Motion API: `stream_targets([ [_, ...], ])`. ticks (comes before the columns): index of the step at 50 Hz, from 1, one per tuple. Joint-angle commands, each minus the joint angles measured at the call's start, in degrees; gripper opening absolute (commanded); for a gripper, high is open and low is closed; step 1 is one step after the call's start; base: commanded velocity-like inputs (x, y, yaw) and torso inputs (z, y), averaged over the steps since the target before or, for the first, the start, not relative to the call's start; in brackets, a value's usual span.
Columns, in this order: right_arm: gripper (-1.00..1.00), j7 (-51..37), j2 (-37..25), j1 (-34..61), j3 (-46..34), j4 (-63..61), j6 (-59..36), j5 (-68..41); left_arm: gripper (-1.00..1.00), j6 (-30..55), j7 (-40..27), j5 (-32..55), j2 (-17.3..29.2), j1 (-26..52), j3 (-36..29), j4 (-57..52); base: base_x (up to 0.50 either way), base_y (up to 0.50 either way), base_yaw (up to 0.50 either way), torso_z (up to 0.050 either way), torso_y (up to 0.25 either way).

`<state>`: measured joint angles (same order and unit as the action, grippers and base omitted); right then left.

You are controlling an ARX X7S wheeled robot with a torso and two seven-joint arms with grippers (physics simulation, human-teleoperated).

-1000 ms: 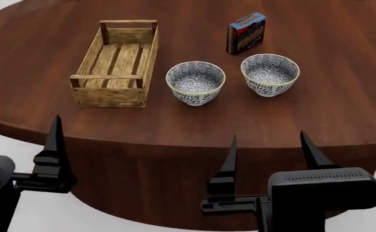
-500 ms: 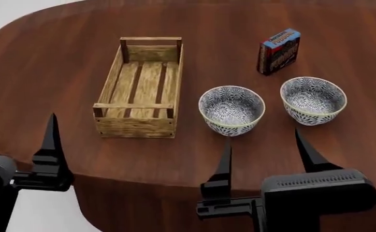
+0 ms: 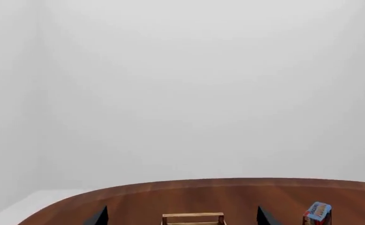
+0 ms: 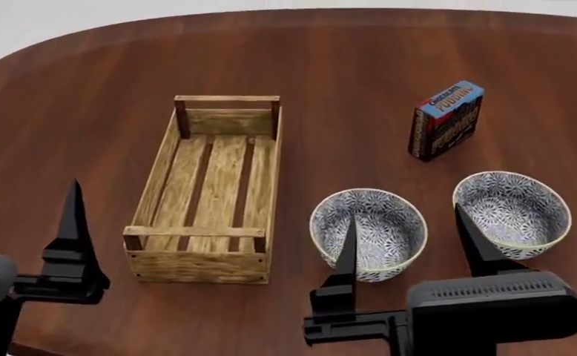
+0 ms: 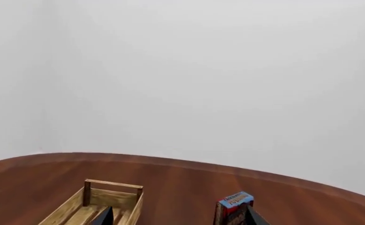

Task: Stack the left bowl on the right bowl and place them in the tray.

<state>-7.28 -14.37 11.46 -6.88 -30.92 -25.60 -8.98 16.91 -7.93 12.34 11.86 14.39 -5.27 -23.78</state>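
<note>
Two patterned blue-and-white bowls stand side by side on the brown table: the left bowl (image 4: 388, 222) and the right bowl (image 4: 521, 208). To their left lies the wooden slat tray (image 4: 158, 178), with nothing in it. My right gripper (image 4: 412, 236) is open and holds nothing; in the head view its fingertips overlap the near sides of both bowls. At the table's near left my left gripper (image 4: 19, 215) is open too, short of the tray's near left corner. The wrist views show only the far end of the tray (image 3: 193, 216) (image 5: 110, 197) between open fingertips; the bowls are out of those views.
A blue chocolate pudding box (image 4: 447, 120) stands upright behind the bowls; it also shows as the box (image 3: 317, 212) (image 5: 232, 206) in both wrist views. The round wooden table (image 4: 299, 59) stretches on behind the tray. Beyond it is a plain white wall.
The head view has moved in over the table: tray, bowls and box sit lower and larger. Both open grippers now hang over the tabletop, the right one reaching the bowls.
</note>
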Motion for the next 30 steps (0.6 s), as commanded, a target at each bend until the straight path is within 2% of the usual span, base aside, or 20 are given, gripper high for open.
stream_targets([
  [1, 1.0, -0.3, -0.04, 0.13, -0.5, 0.65, 0.32, -0.23, 1.0, -0.46, -0.25, 0.42, 0.48, -0.55, -0.01, -0.49, 0.5, 0.03, 0.0, 0.0, 0.0],
  [30, 1.0, -0.99, -0.44, 0.19, -0.48, 1.02, 0.82, -1.64, 1.0, -0.73, -0.84, 0.91, 1.36, -0.49, -0.83, -0.58, 0.5, 0.03, 0.0, 0.0, 0.001],
])
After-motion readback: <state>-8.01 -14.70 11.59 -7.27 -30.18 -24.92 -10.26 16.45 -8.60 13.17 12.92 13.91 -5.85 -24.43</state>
